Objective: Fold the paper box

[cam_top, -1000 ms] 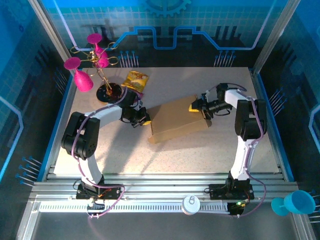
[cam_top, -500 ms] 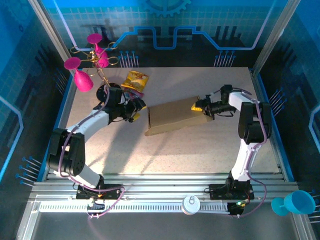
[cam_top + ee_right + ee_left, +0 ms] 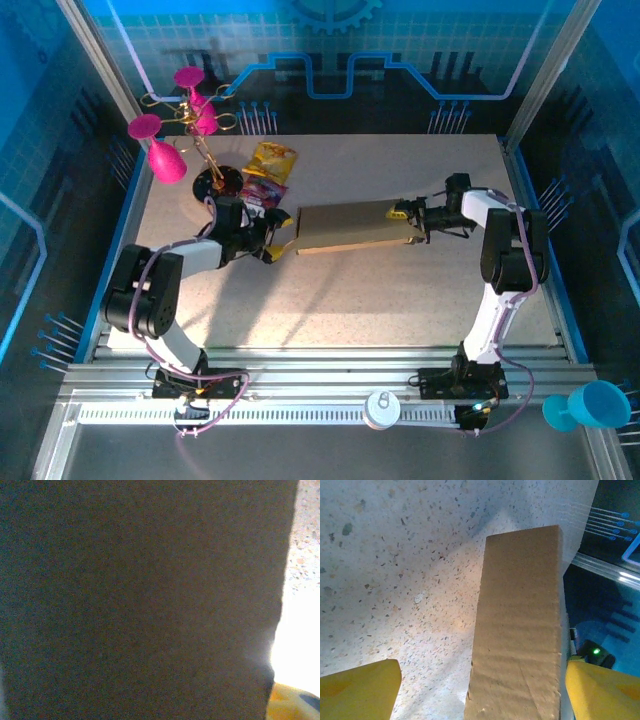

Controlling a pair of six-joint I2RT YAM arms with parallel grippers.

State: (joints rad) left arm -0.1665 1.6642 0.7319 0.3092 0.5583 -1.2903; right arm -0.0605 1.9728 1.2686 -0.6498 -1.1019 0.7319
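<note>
The left hand [image 3: 281, 234] is standing wide apart around one end of the flat paper box [image 3: 345, 228]; the right hand [image 3: 408, 215] is clamping the other.

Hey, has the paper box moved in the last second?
Yes. The paper box has turned from slanted to level, and its left end has swung up toward the yellow snack packet, which has stayed put.
</note>
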